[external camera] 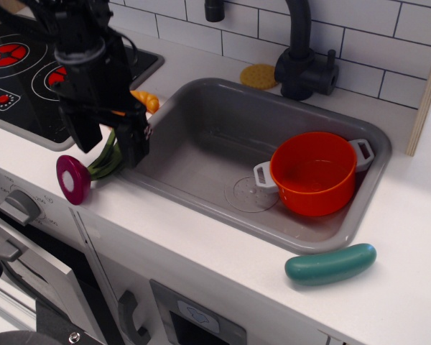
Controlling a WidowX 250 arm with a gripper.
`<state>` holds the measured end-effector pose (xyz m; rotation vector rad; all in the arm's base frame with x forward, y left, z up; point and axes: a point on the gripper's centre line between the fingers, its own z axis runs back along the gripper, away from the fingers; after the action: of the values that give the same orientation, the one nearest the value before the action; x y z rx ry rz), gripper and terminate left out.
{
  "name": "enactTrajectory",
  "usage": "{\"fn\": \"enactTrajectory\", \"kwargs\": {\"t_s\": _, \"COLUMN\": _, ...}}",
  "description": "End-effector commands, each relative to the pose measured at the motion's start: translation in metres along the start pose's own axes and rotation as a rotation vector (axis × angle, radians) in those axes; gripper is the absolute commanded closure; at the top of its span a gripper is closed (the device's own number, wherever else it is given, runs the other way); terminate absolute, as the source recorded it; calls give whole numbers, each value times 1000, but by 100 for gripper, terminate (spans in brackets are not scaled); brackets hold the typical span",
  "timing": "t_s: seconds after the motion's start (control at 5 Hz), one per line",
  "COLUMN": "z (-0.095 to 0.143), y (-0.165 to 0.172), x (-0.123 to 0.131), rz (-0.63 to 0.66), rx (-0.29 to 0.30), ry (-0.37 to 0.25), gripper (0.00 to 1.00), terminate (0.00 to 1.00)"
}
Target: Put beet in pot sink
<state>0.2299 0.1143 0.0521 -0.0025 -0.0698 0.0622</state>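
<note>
The beet (pixel 73 179) lies on the white counter left of the sink (pixel 201 133), its magenta bulb toward the front and its green stems pointing toward the sink rim. My gripper (pixel 108 147) is down over the stems, open, with one black finger on each side of them; the arm hides most of the stems. The orange pot (pixel 314 172) stands upright and empty in the right half of the sink, its grey handles showing on both sides.
A yellow croissant (pixel 146 100) peeks out behind the arm. A toy stove (pixel 18 68) is at the back left. A black faucet (pixel 302 68) and a yellow disc (pixel 258 75) are behind the sink. A teal cucumber (pixel 330 264) lies on the counter at the front right.
</note>
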Motion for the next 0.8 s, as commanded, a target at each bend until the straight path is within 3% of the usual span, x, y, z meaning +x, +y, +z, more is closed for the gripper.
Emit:
{"fn": "enactTrajectory", "kwargs": {"t_s": 0.0, "z": -23, "y": 1, "x": 2, "rz": -48, "rx": 108, "ry": -76, "gripper": 0, "terminate": 0}}
{"fn": "enactTrajectory", "kwargs": {"t_s": 0.2, "z": -26, "y": 2, "x": 3, "rz": -43, "rx": 108, "ry": -58, "gripper": 100, "terminate": 0}}
{"fn": "enactTrajectory", "kwargs": {"t_s": 0.6, "z": -4, "y": 8, "x": 22, "rz": 21, "rx": 110, "ry": -69, "gripper": 100, "terminate": 0}}
